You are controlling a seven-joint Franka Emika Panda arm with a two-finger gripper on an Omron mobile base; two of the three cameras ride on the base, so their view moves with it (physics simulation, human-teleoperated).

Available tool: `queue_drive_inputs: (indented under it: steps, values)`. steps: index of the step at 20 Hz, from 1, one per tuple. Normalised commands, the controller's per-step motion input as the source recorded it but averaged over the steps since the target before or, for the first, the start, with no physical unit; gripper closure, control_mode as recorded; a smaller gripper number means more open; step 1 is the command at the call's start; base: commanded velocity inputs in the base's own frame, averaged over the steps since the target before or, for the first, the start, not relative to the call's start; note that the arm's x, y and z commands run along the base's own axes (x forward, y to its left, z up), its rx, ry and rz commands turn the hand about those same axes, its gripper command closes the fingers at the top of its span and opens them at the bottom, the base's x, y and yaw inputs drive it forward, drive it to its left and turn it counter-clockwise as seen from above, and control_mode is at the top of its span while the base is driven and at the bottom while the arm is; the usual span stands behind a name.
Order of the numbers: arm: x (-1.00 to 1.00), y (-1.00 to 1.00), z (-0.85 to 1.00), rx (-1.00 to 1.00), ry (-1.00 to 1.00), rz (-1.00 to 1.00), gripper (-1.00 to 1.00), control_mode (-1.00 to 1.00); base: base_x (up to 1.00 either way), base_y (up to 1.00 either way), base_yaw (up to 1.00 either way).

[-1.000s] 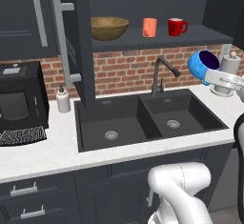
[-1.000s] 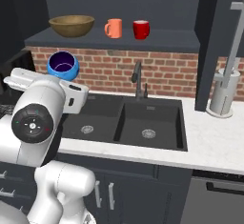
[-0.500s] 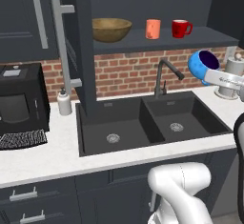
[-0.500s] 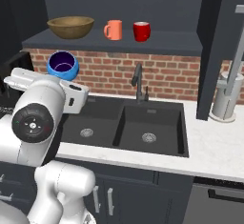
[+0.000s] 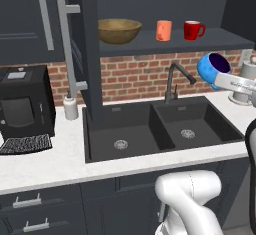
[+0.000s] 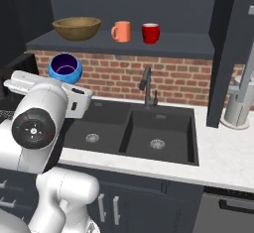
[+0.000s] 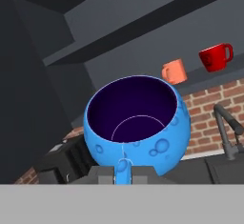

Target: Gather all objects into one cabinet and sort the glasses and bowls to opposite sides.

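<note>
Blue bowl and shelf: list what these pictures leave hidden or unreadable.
- Gripper: in the hand view its fingertips show in front of the blue bowl, but the exact contact cannot be made out.
- Wooden bowl: its inside is hidden by its own rim in both base views.
- Orange cup and red mug: contents cannot be seen from below.
- Cabinet: its top is cut off by the frame.

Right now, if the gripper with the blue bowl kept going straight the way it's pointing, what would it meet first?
Probably the dark cabinet shelf, near the orange cup. The gripper, shut on the blue bowl, points up toward it in the hand view. Depth is unclear, but nothing appears to lie between.
</note>
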Motion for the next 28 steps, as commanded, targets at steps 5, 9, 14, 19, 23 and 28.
queue_drive_inputs:
  steps: [5, 9, 14, 19, 23, 28]
  values:
    - [0.0, 0.0, 0.0, 0.0, 0.0, 0.0, 1.0, 1.0, 0.19, -0.01, 0.08]
    - [0.0, 0.0, 0.0, 0.0, 0.0, 0.0, 1.0, 1.0, 0.16, 0.0, 0.0]
    - [0.11, 0.0, 0.02, 0.0, 0.04, 0.0, 1.0, -1.0, 0.12, -0.01, 0.0]
    - [0.02, 0.0, 0.02, 0.0, 0.06, 0.0, 1.0, -1.0, 0.0, 0.0, 0.0]
    - [0.0, -0.07, 0.33, -0.01, 0.02, 0.0, 1.0, -1.0, 0.0, 0.0, 0.0]
    - [0.0, -0.1, 0.53, -0.09, 0.0, 0.0, 1.0, -1.0, 0.0, 0.0, 0.0]
